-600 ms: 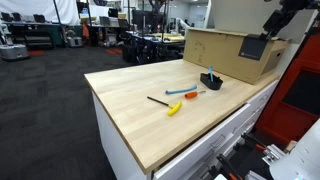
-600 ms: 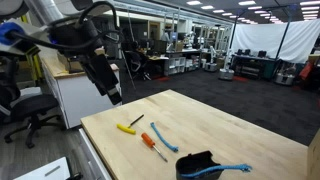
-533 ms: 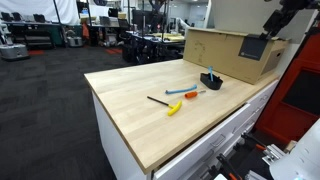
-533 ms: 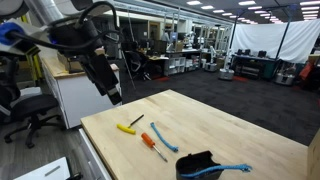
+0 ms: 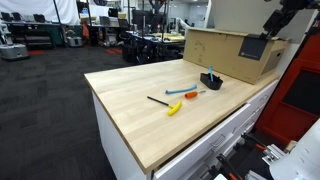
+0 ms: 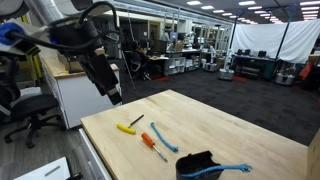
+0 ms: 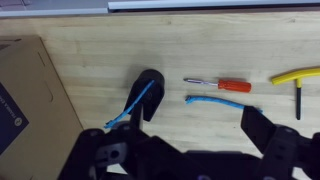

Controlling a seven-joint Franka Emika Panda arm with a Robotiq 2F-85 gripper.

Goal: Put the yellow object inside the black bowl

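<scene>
The yellow object (image 5: 174, 107) lies on the wooden table, a stubby yellow handle with a thin black shaft; it also shows in the other exterior view (image 6: 126, 127) and at the right edge of the wrist view (image 7: 297, 76). The black bowl (image 5: 211, 79) stands in front of the cardboard box, with a blue cable draped over it (image 6: 195, 165) (image 7: 149, 88). My gripper (image 7: 185, 142) is open and empty, well above the table and apart from both things. In the exterior views it hangs above the table edge (image 6: 113, 95) and at the top right (image 5: 280, 18) in one, the top left in the other.
A big brown cardboard box (image 5: 232, 52) stands at the back of the table (image 7: 30, 100). An orange-handled screwdriver (image 7: 226, 85) and a short blue cable piece (image 7: 220, 100) lie between the bowl and the yellow object. The table edge (image 6: 95, 150) is near.
</scene>
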